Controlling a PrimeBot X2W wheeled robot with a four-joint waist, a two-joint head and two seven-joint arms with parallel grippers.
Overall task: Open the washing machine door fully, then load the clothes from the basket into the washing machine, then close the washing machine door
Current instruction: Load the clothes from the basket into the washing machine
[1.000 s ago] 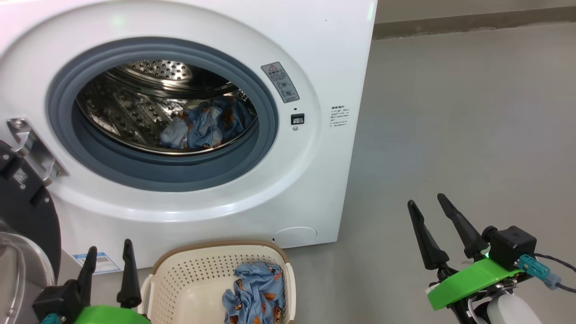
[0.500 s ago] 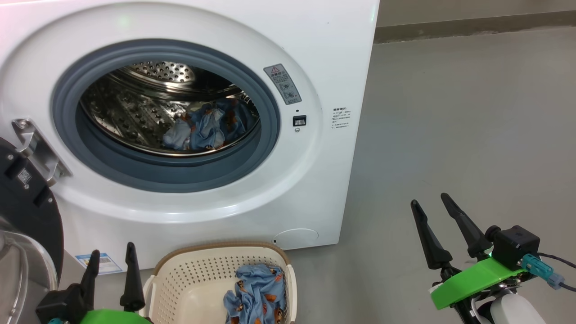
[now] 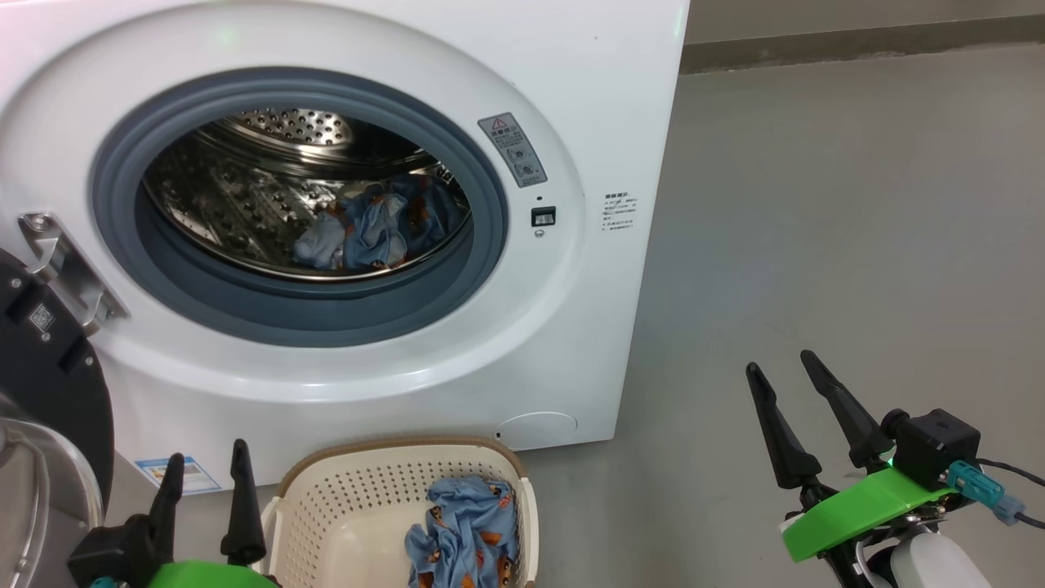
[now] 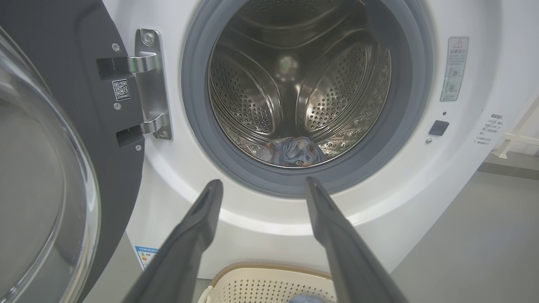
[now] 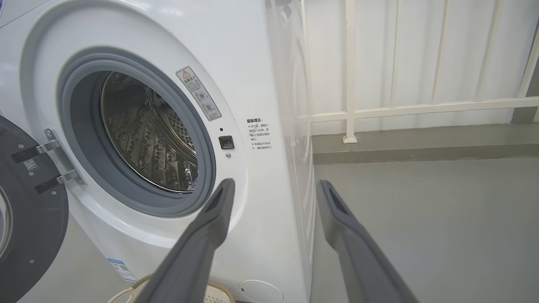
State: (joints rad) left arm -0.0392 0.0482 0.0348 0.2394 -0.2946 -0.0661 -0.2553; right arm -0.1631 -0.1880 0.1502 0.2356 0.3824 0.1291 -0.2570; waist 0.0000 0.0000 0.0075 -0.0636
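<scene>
slight camera shift, scene nudged right

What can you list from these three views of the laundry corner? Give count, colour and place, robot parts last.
washing machine: one, white, centre left
washing machine door: one, black-rimmed, clear glass, swung open far left
drum: one, perforated steel, inside the grey gasket
clothes in drum: one bundle, light blue with orange prints, drum bottom
basket: one, cream, brown rim, on the grey floor before the machine
clothes in basket: one bundle, blue and orange, its right side
railing: one, white, beyond the machine
left gripper: one, dark fingers, open, lower left
right gripper: one, dark fingers, open, lower right
</scene>
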